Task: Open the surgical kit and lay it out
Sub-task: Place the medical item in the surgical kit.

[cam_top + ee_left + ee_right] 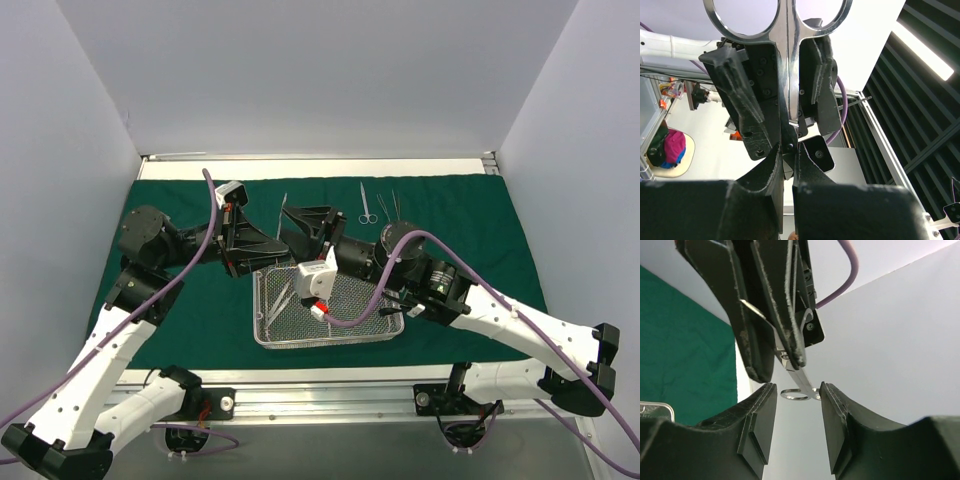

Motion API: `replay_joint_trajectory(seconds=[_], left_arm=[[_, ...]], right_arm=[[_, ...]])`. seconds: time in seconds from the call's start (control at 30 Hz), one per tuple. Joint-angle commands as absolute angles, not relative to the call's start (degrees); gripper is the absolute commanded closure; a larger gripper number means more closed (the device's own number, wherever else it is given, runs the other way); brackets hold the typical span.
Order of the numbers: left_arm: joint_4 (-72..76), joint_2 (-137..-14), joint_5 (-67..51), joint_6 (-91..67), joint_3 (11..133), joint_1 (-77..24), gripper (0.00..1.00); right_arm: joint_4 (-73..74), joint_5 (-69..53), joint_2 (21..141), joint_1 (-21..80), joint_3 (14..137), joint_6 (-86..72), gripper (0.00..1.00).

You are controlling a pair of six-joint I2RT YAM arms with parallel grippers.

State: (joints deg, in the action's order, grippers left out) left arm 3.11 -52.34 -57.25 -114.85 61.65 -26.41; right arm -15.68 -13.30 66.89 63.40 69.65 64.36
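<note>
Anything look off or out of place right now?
Nothing spilled or damaged. One oddity: a pair of scissors is in mid-air just beyond the mesh tray, clamped near its pivot by the left gripper, with the fingers of the right gripper flanking its ring handles. It looks like a handover, not a fault.

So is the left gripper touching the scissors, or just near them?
Touching. The left wrist view shows the left gripper with its two fingers pinched shut on the scissors, and the round handles stick out past them.

Dark green cloth (480,230), silver mesh tray (330,342)
</note>
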Motion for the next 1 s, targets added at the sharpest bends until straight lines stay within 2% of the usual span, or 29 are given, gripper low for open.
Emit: replay_joint_trajectory(seconds=[0.0, 0.3, 0.43, 0.67, 0.7, 0.77, 0.83, 0.9, 0.93, 0.97], left_arm=[[3.3, -51.4, -58.0, -134.0, 63.5, -26.5, 0.98], [4.0, -52.6, -57.8, -134.2, 64.8, -26.6, 0.98], [4.7, -52.8, -57.7, -135.0, 64.9, -26.5, 0.98], [5.8, -53.4, -57.4, -135.8, 65.5, -26.6, 0.98], [5.7, -53.4, -57.3, -135.9, 65.6, -26.5, 0.98], [6.3, -53.8, -57.2, -136.1, 65.7, -26.5, 0.98], [8.4, -54.1, -56.1, -136.7, 65.7, -26.5, 0.96], [11.1, -53.8, -54.5, -137.1, 64.8, -26.2, 0.78], [11.7, -53.8, -54.1, -136.7, 64.5, -25.9, 0.57], [12.1, -53.8, -54.2, -136.1, 64.1, -25.5, 0.2]], right_arm=[[-22.1, -14.2, 66.8, 62.9, 71.6, 63.9, 0.6], [-24.2, -18.0, 68.7, 60.5, 72.4, 62.1, 0.64], [-23.3, -19.2, 69.5, 59.9, 73.2, 61.6, 0.8], [-23.7, -20.6, 69.9, 58.4, 72.8, 60.7, 0.82], [-24.0, -20.7, 70.0, 58.2, 72.9, 60.5, 0.84], [-23.9, -21.3, 70.5, 57.6, 73.2, 60.2, 1.0], [-23.9, -21.3, 70.8, 57.3, 73.5, 59.3, 1.0], [-23.7, -21.7, 70.6, 56.5, 73.1, 58.5, 1.0], [-23.6, -21.8, 70.6, 56.2, 73.0, 58.1, 1.0], [-23.4, -21.9, 70.4, 55.8, 72.7, 57.7, 1.0]])
